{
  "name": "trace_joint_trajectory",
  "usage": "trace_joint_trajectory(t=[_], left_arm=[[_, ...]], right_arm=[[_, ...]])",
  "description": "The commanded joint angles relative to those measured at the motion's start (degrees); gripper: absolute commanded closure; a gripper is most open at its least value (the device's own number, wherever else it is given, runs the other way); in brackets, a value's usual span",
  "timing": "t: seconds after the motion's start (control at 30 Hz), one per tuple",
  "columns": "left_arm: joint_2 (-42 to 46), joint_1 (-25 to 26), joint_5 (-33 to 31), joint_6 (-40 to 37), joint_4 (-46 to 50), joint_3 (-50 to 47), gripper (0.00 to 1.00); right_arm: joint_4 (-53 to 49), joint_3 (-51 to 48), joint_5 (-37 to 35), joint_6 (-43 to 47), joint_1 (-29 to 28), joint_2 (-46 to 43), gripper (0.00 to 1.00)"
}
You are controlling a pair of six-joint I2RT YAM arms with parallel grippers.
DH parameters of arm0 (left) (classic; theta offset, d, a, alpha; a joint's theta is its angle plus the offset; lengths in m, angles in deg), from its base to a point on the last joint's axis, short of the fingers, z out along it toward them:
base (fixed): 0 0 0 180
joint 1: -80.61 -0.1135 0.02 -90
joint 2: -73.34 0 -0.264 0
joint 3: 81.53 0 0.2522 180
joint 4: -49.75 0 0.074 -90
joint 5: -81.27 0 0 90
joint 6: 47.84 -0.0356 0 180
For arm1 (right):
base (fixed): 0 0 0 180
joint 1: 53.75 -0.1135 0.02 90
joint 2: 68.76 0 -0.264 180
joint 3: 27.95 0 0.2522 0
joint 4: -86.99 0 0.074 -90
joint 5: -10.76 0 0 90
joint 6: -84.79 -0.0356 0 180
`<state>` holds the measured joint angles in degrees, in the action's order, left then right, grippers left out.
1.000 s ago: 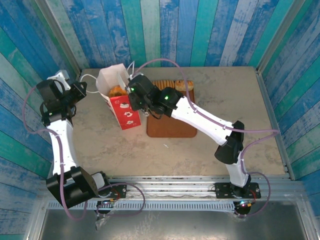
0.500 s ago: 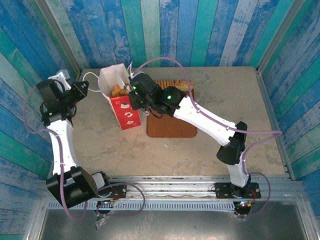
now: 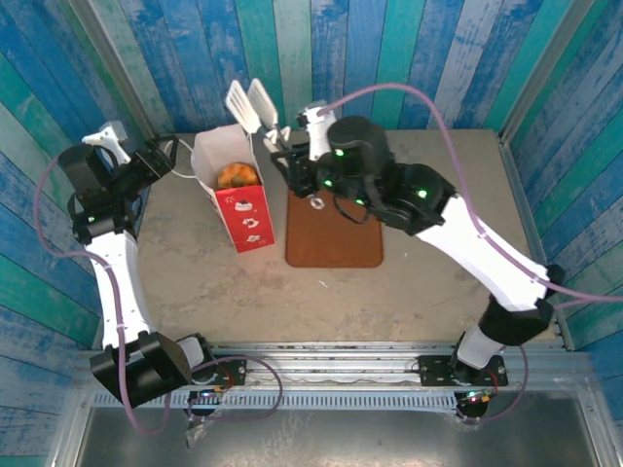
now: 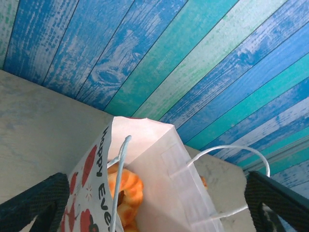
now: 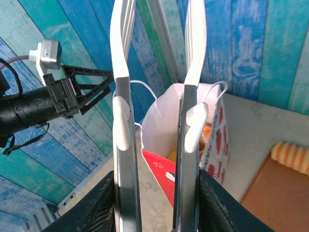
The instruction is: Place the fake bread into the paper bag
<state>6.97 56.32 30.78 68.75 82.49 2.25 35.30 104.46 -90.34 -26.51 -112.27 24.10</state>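
Beige tabletop, left pincer (image 4: pixel 154 203) open beside paper bag (image 3: pixel 237 195), fake bread (image 3: pixel 237 177) inside
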Motion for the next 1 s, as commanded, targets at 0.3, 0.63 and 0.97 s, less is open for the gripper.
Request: trace_joint_trajectory(t=[0.3,0.63,0.97], left_arm=[[15.1,-0.2,-7.7,-0.3,1.7,-5.4,0.06],[17.3,-0.2,-7.6,2.9,-0.2,-12.7,0.06],[15.8,-0.2,-6.0,2.4,-1.0,-14.4,0.06]], right_arm=[[-9.5,-22.2,1.8,5.0,20.5,-15.8,0.59],[-5.9,-36.8,16.7,2.3,39.8,-13.6,0.60],[-3.4,-31.6,23.9,1.1,45.0,2.5,0.60]])
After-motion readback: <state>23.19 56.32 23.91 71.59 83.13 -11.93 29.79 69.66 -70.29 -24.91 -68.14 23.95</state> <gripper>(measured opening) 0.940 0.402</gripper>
